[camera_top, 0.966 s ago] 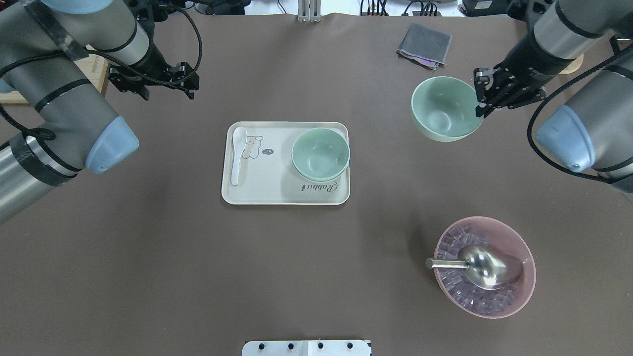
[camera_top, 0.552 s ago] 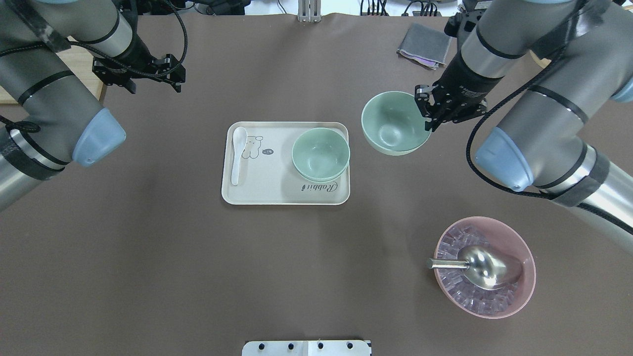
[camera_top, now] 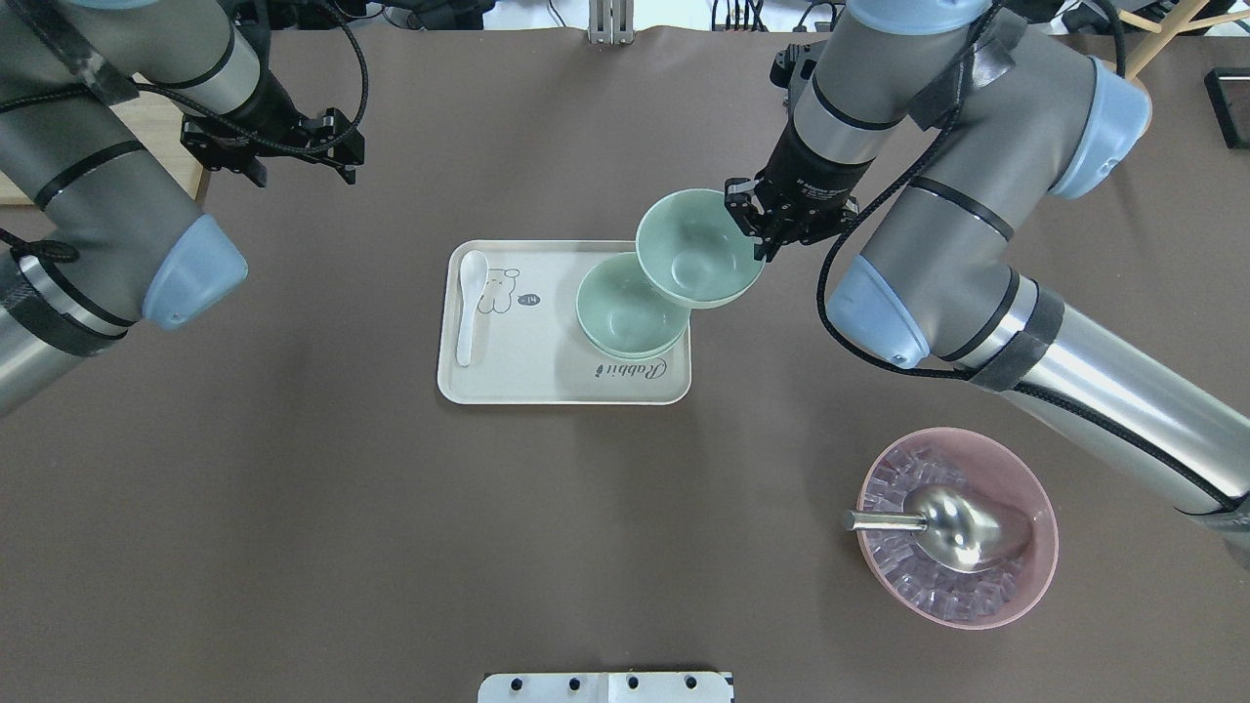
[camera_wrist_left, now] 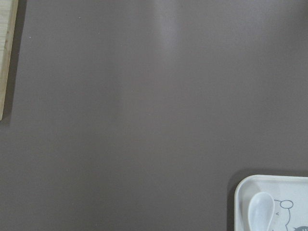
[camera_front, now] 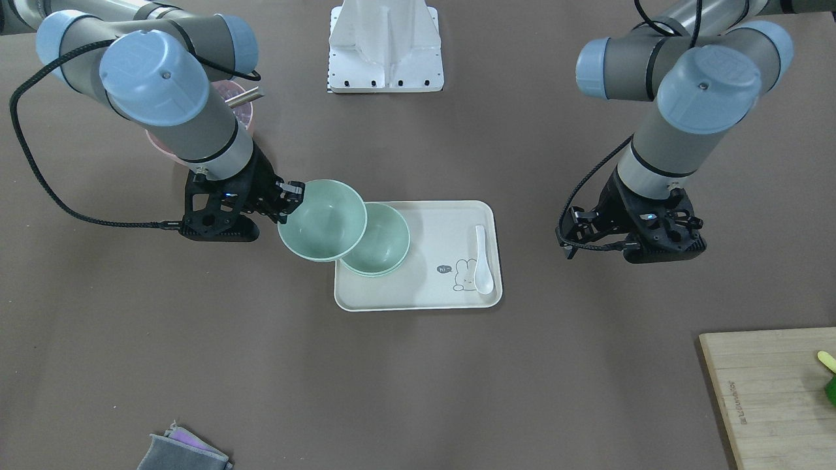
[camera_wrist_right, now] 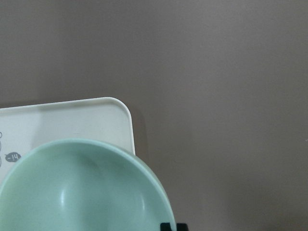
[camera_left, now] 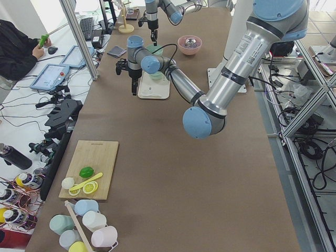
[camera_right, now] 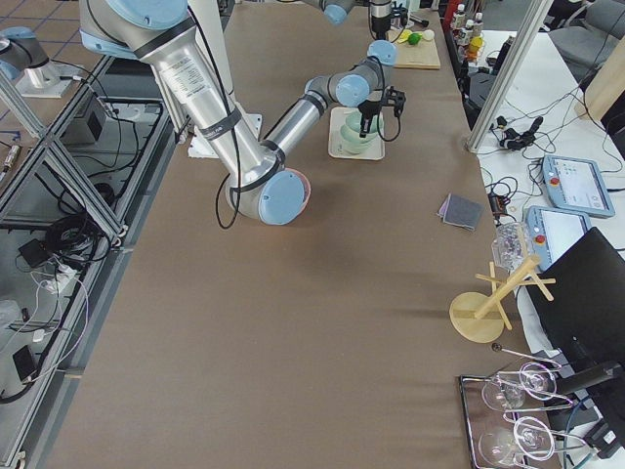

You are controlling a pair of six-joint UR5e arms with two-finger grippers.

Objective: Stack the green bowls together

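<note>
overhead exterior shows you, nearest the robot on the right, one pink bowl (camera_top: 1043, 576) full of ice cubes (camera_top: 928, 586), with one metal scoop (camera_top: 962, 532) lying in it. a wide stretch of bare brown table (camera_top: 293, 537) lies to its left, with lots of room to move.

farther out, in the middle, sits one cream tray (camera_top: 527, 376). you can read "rabbit" (camera_top: 630, 369) by its near edge, upside down from this side. you can also read "hi" (camera_front: 444, 269) in a little bubble beside a bunny drawing (camera_top: 498, 290). one white spoon (camera_top: 470, 303) lies on the tray's left part.

you can count three green bowls (camera_top: 615, 317). two sit nested on the tray's right part, close to its edge. the third bowl (camera_top: 695, 249) is tilted over the tray's far right corner, and its rim overlaps the nest. you cannot tell if they touch.

the right gripper (camera_top: 758, 232) pinches that bowl's right rim with its jaws narrow. the left gripper (camera_top: 305, 174) hangs far left of the tray, spread wide, holding nothing.

farthest off, one grey cloth (camera_top: 838, 90) lies near the table's far edge.
</note>
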